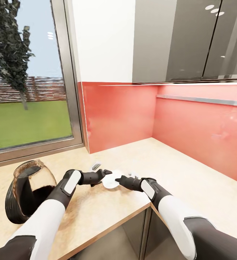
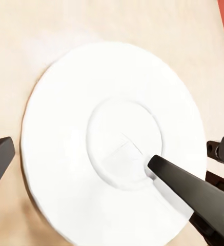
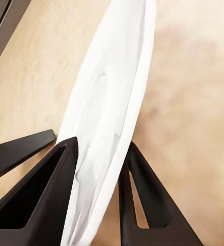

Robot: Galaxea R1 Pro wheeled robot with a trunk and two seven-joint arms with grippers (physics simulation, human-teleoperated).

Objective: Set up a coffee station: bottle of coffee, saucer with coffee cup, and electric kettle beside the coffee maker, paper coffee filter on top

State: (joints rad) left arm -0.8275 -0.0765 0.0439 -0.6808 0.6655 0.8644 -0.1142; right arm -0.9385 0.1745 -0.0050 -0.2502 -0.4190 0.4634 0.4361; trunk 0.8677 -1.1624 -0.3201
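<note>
At about eight o'clock in my head view the coffee maker stands upright on the bench [image 1: 190,173], its black loop handle toward me. It looks glass-bodied and breakable, so I would take it by the handle.

My left tool [image 1: 104,173] hovers over the saucer [image 1: 111,180] with its fingers spread wide. In the left wrist view its fingers sit off either side of the saucer, so it grips nothing.

The saucer sits near the bench's front edge, between my two tools. I judge it light, stiff, glazed, slippery and chip-prone. The rim is the only sensible hold.

My right tool [image 1: 123,178] is closed on that rim. In the right wrist view its fingers [image 3: 45,189] pinch the saucer's [image 3: 109,128] edge from both faces [image 3: 137,200]. There the disc appears edge-on, running from six toward twelve o'clock. Being round, it has no real long axis. I can't tell how far it is tilted off the bench.
</note>
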